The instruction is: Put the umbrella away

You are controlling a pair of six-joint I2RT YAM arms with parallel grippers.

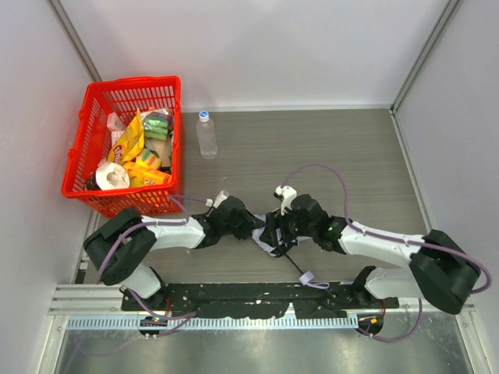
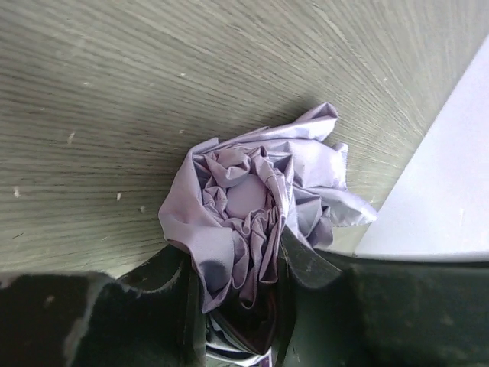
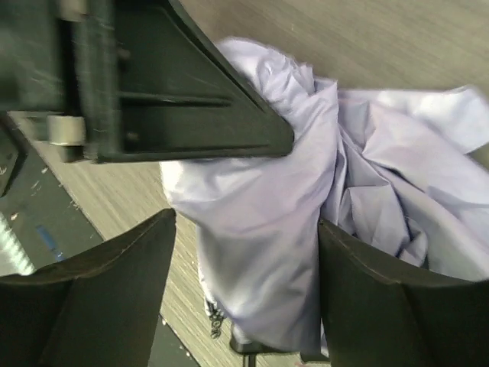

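The umbrella (image 1: 269, 234) lies near the table's front middle, its pale lavender canopy crumpled into a bunch. Its thin black shaft (image 1: 292, 265) runs toward the near edge and ends at a light strap (image 1: 312, 279). My left gripper (image 1: 249, 227) comes in from the left and is shut on the bunched canopy (image 2: 244, 199), with fabric squeezed between its fingers (image 2: 306, 264). My right gripper (image 1: 278, 227) comes in from the right. It is open, its jaws astride a fold of canopy (image 3: 275, 229); the right finger (image 3: 397, 298) touches the fabric, the left one stands apart from it.
A red basket (image 1: 84, 148) holding snack packets and a white roll stands at the back left. A clear plastic bottle (image 1: 207, 135) stands upright just right of it. Pale walls close the table on three sides. A black mounting plate (image 1: 257, 298) lies along the near edge.
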